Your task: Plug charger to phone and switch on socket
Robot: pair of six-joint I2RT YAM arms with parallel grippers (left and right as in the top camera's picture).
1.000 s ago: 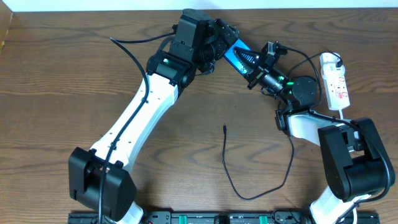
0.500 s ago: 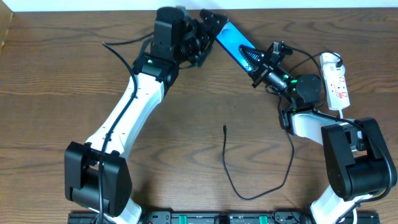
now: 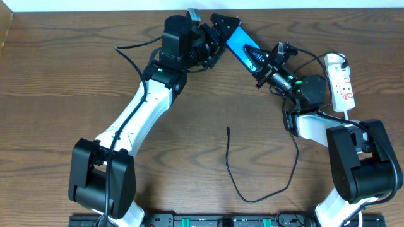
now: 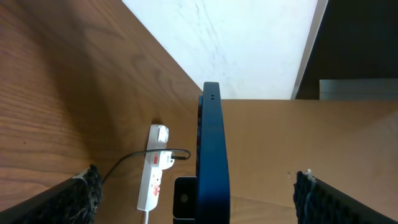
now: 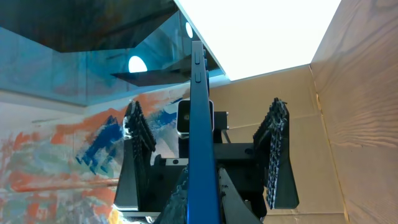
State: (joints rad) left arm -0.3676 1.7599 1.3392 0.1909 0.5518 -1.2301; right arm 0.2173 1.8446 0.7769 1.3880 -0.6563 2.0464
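Note:
The phone (image 3: 238,43), blue screen up, is held off the table at the back. My right gripper (image 3: 257,61) is shut on its near end; in the right wrist view the phone (image 5: 200,124) stands edge-on between the right gripper's (image 5: 203,190) pads. My left gripper (image 3: 216,29) is open wide around the phone's far end. Its fingers (image 4: 85,191) stand well apart from the phone's edge (image 4: 212,155). The charger (image 3: 230,165) lies loose on the table, its plug tip (image 3: 227,130) pointing away. The socket (image 3: 339,82) lies at the right.
A black lead runs into the socket (image 4: 153,179) near its top. The table's back edge (image 3: 284,9) meets a white wall just behind both grippers. The right arm's base (image 3: 360,165) stands at the front right, the left arm's base (image 3: 101,180) at the front left.
My left gripper drew back to the left, then came slightly right again, jaws fully open. The phone has kept its angle in the right gripper.

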